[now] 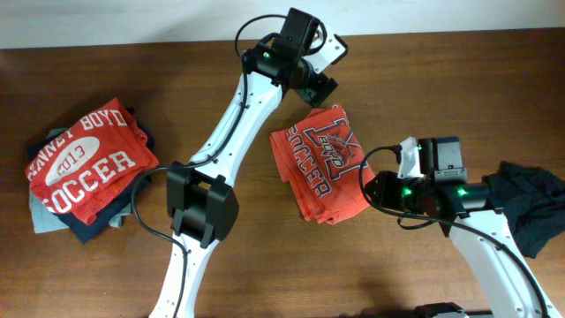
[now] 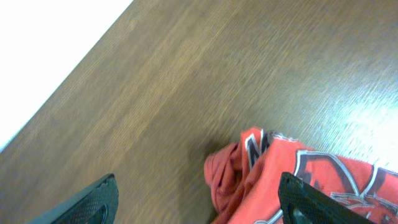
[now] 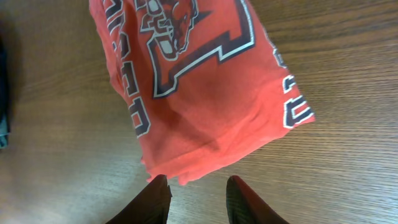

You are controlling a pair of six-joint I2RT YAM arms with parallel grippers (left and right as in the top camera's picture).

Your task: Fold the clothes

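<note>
Middle of the table (image 1: 106, 62): folded red tee (image 1: 318, 163), print up. Left gripper (image 2: 196, 204) hovers over its far corner — jaws wide, nothing held. Right gripper (image 3: 199, 200) sits at the near edge — fingers parted, empty. SOCCER tee (image 1: 84, 163) tops a pile on the left arm's side; dark garment (image 1: 530, 199) beside the right arm.

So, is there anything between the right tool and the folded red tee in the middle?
Nothing visible. The right tool is open right at the edge of the red tee, and only bare table lies around them.
</note>
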